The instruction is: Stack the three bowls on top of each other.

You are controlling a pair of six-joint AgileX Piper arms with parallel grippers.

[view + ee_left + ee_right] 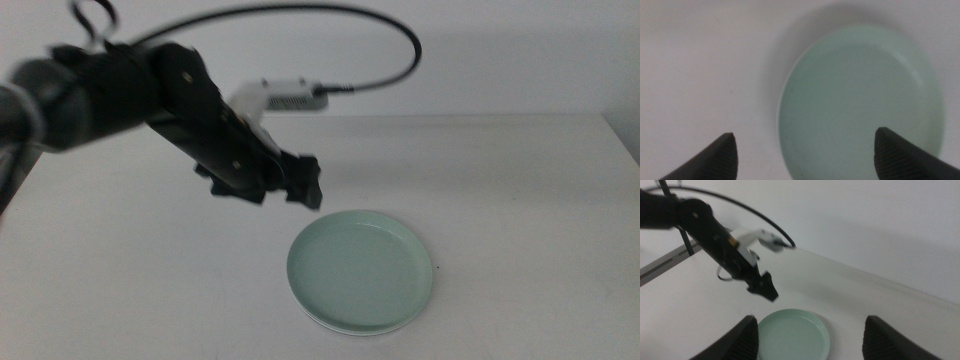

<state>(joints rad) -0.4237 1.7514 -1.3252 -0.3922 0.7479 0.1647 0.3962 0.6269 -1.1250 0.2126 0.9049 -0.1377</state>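
The mint green bowl (360, 272) lies on the white table right of centre, on top of a stack. A thin pale rim (312, 316) shows under its near-left edge, which looks like the white bowl. The grey bowl is hidden. My left gripper (302, 186) hangs above the table just up and left of the mint bowl, open and empty. In the left wrist view its jaws (805, 132) stand wide apart over the mint bowl (860, 105). My right gripper (811, 319) is open and empty, held high, and looks down on the mint bowl (792, 340) and the left arm.
The left arm's wrist camera (285, 98) and its black cable (400, 50) arch over the back of the table. The table's far edge (450, 117) meets a pale wall. The right edge of the table (622, 135) shows at the far right.
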